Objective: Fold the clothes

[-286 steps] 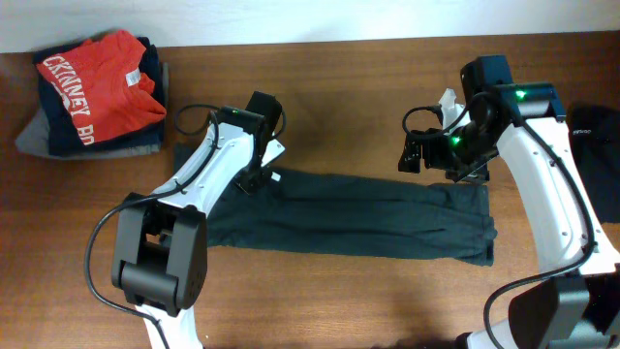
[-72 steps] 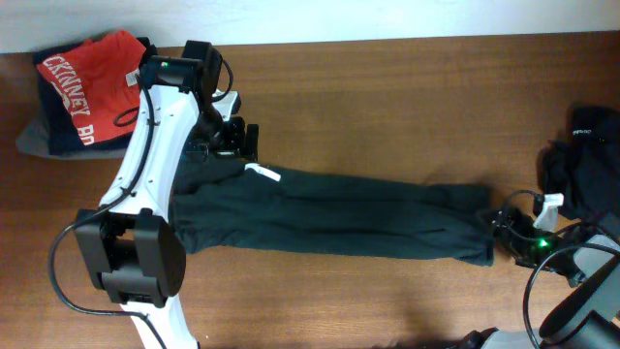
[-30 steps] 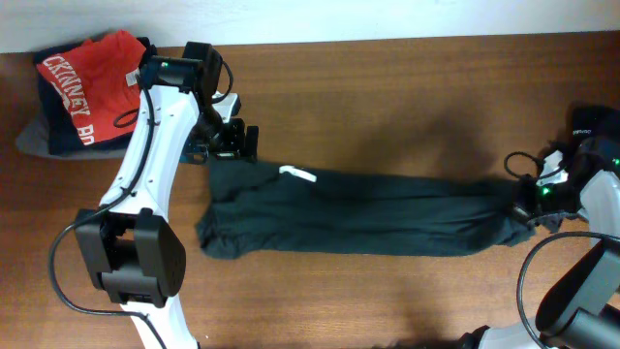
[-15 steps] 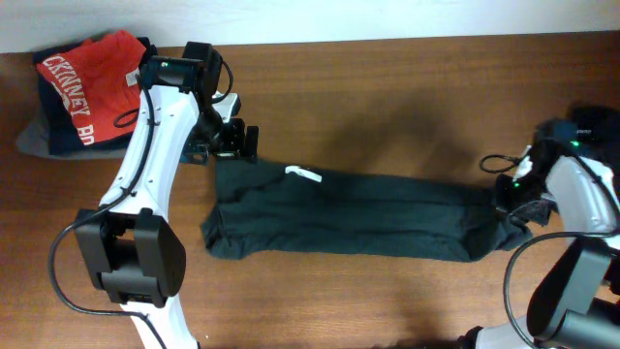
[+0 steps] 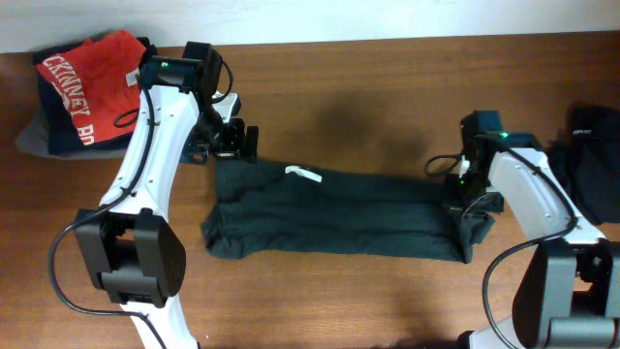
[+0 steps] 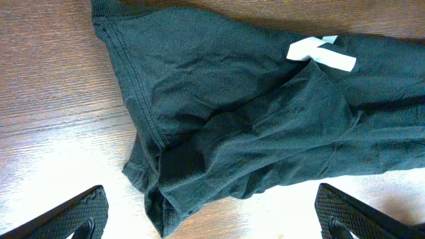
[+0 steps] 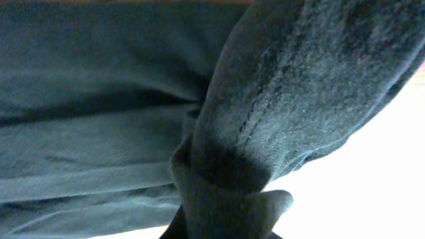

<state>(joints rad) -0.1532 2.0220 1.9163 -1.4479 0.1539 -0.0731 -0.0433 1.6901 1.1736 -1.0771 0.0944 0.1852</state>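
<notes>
Bunching garment (image 5: 329, 215) end in right hand (image 5: 469, 206)

Bare wood behind and in front, cloth and arms across the middle

We see open table (image 5: 378, 97) behind the dark garment (image 5: 329, 215), a wide band from the left gripper (image 5: 232, 142) to the right arm (image 5: 528, 189), and a narrower bare strip in front of the cloth. The garment lies long across the middle, with its white tag (image 5: 306, 174) near the left end. The left arm (image 5: 155, 155) slants between it and the stack under the red shirt (image 5: 92, 82) in the far left corner. At the right edge a black garment (image 5: 593, 160) lies just beside the right arm, leaving little room. The right gripper (image 5: 465, 206), closed on the bunched right end, blocks that side.
</notes>
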